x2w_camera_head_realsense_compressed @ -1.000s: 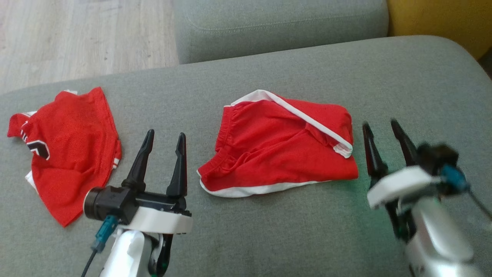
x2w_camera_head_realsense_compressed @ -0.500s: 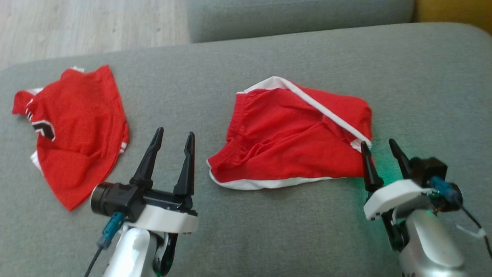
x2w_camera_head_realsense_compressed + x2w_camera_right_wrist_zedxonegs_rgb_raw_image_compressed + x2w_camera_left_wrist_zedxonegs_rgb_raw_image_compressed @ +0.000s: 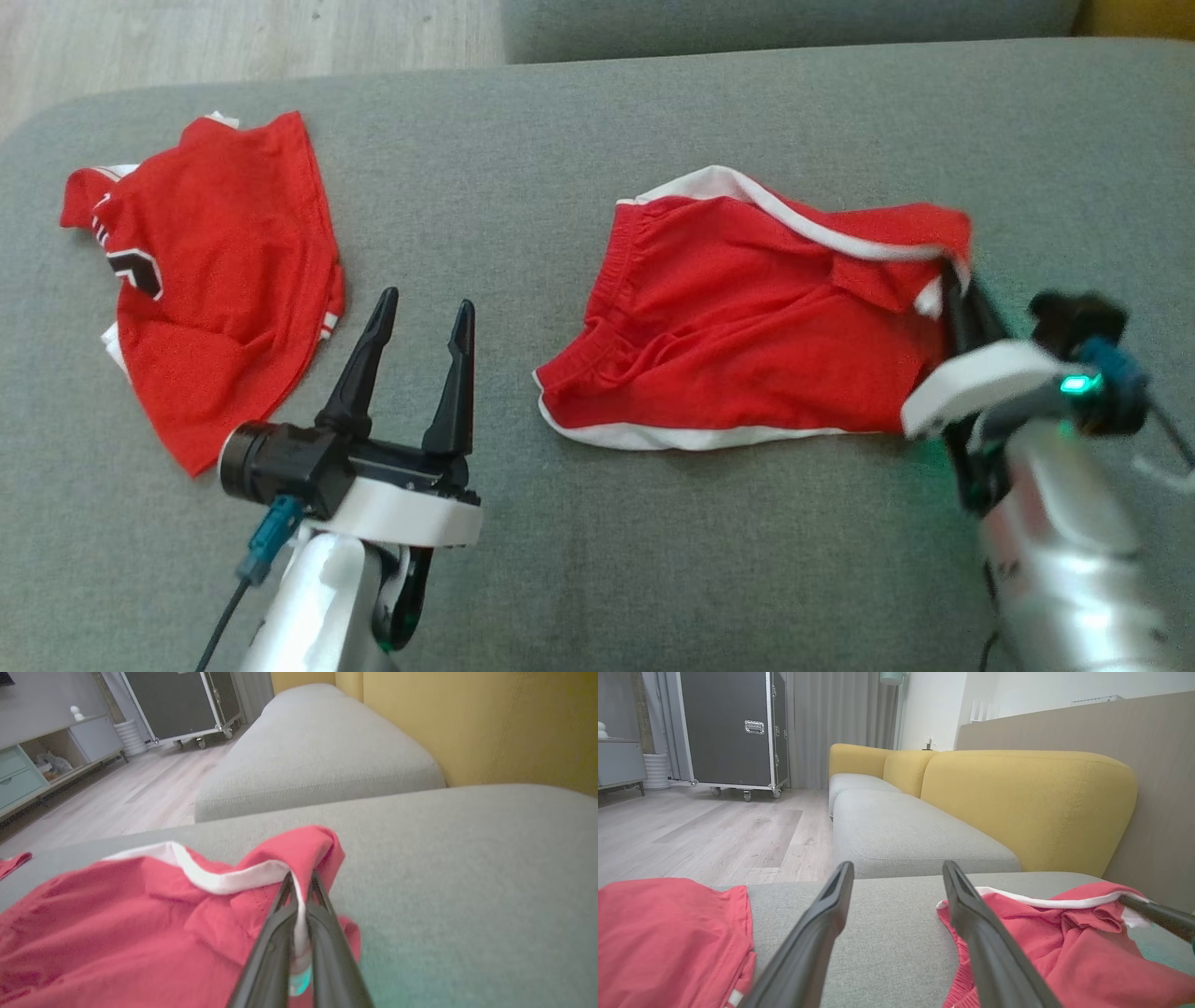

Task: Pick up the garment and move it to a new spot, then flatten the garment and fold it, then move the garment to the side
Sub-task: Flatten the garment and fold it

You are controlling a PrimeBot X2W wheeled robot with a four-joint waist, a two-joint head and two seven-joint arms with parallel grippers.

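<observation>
The garment, red shorts with white trim [image 3: 747, 327], lies crumpled on the grey sofa seat [image 3: 653, 560]. My right gripper [image 3: 957, 275] is shut on the shorts' right edge. In the right wrist view its fingers [image 3: 299, 879] pinch the white trim and the cloth [image 3: 117, 924] bunches up around them. My left gripper [image 3: 425, 308] stands open over bare seat to the left of the shorts, with nothing between its fingers. In the left wrist view the left gripper [image 3: 896, 868] points along the seat, and the shorts [image 3: 1064, 952] lie to its right.
A second red garment with a black and white mark [image 3: 215, 280] lies at the seat's left end. Beyond the seat are another grey cushion [image 3: 901, 830], a yellow backrest [image 3: 1027, 802], wooden floor [image 3: 233, 37] and a black wheeled case [image 3: 733, 728].
The head camera has shifted. My right gripper has gone from beside the shorts onto their right edge and shut on it. The left gripper stays open in place.
</observation>
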